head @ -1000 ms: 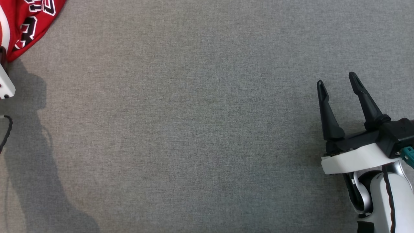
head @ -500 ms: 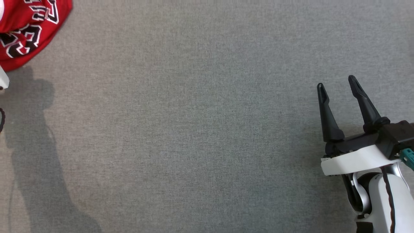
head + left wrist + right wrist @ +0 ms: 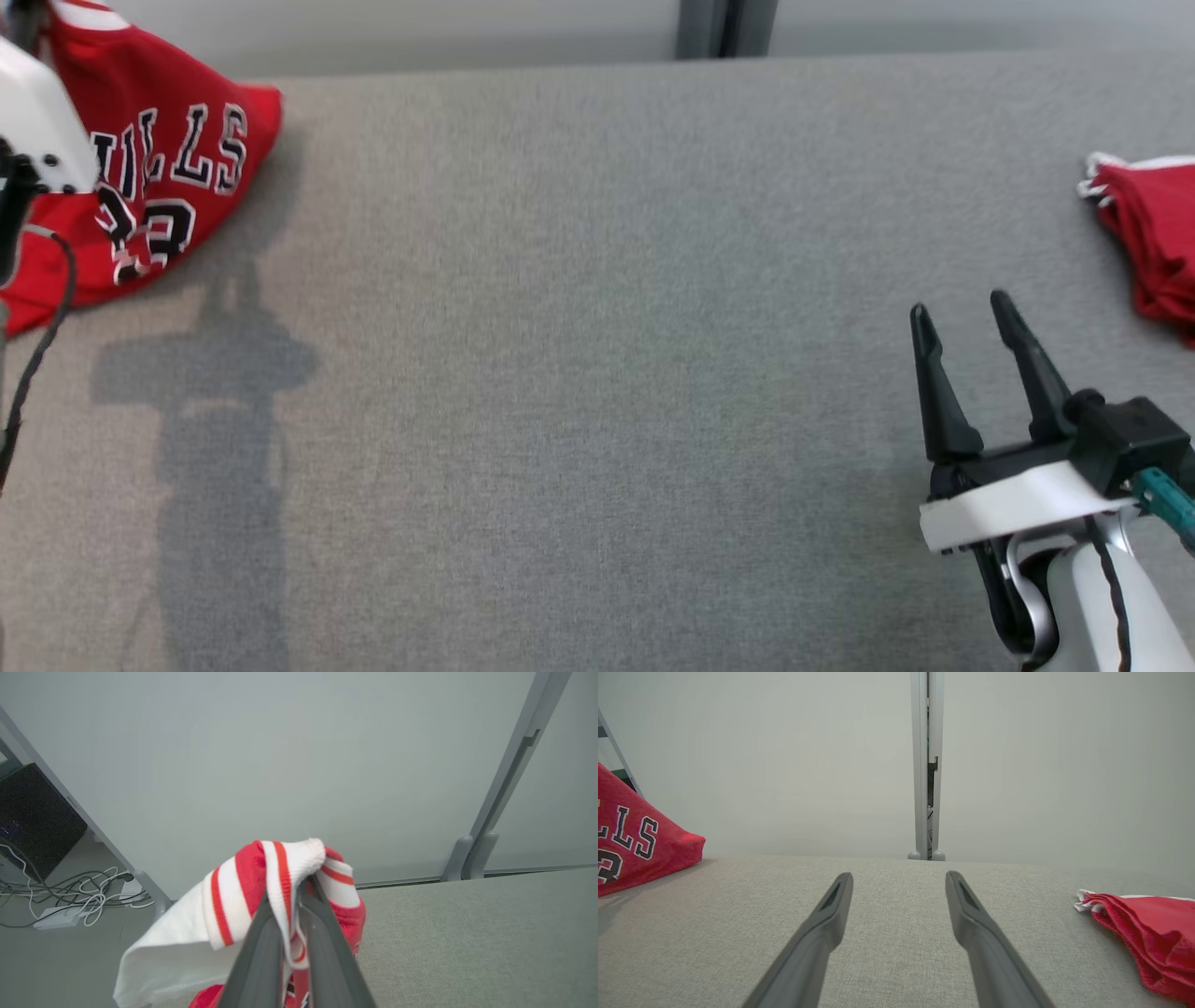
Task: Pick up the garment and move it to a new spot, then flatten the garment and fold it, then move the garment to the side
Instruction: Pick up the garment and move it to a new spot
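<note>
The garment (image 3: 177, 177) is a red jersey with black-and-white lettering, at the far left of the grey table (image 3: 597, 373). It hangs lifted in a tent shape with its lower edge on the cloth. In the left wrist view my left gripper (image 3: 299, 884) is shut on the garment's white-and-red striped trim (image 3: 247, 877). The left arm's white housing (image 3: 37, 121) stands in front of the jersey. My right gripper (image 3: 960, 306) hovers open over the table at the lower right, nothing between its fingers (image 3: 899, 876). The right wrist view has the jersey (image 3: 635, 849) at its left edge.
A second red cloth (image 3: 1153, 243) with white trim lies folded at the table's right edge, also in the right wrist view (image 3: 1153, 938). The table's far edge meets a pale wall with a grey post (image 3: 726, 28). Cables and a black box (image 3: 32, 816) sit on the floor left of the table.
The head camera has tilted up, bringing the table's far edge and the second cloth into view. My left gripper has shut on the jersey's trim and raised it. The right gripper stays open.
</note>
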Robot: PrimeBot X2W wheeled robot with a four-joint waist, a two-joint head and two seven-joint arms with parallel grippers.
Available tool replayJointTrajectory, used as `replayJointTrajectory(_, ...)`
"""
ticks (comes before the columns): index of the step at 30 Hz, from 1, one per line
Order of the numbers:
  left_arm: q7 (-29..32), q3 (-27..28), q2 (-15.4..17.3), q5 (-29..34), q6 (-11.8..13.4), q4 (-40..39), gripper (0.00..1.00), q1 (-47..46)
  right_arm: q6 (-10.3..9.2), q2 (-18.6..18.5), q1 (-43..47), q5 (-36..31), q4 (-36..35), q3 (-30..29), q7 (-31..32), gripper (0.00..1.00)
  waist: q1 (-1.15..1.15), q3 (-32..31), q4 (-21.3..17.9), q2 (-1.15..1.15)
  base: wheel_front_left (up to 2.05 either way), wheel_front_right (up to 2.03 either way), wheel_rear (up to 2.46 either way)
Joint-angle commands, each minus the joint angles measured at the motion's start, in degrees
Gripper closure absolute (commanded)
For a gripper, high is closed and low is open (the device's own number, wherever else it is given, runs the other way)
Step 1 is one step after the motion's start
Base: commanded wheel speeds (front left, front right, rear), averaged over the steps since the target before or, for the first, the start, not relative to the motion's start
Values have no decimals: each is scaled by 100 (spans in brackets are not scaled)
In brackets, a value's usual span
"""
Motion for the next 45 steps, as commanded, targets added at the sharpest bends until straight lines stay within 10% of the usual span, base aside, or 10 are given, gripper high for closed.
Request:
replayJointTrajectory(1,33,-85,-53,53,-55,-116,100,-95,1,-29,109,72,67,-30,-66,0,0,-413,-129,0,0,0,0)
replayJointTrajectory(15,749,-923,-1248,-201,-174,-1301,100,-311,1,-29,636,403,527,-118,-236,0,0,-1486,-584,0,0,0,0)
replayJointTrajectory(23,816,-910,-1907,-604,209,-1400,100,15,1,-28,645,522,584,2,-277,0,0,-1479,-827,0,0,0,0)
replayJointTrajectory(45,-1015,-258,-1876,-1280,932,1007,100,2476,1,-29,525,413,633,-30,-274,0,0,-1155,-784,0,0,0,0)
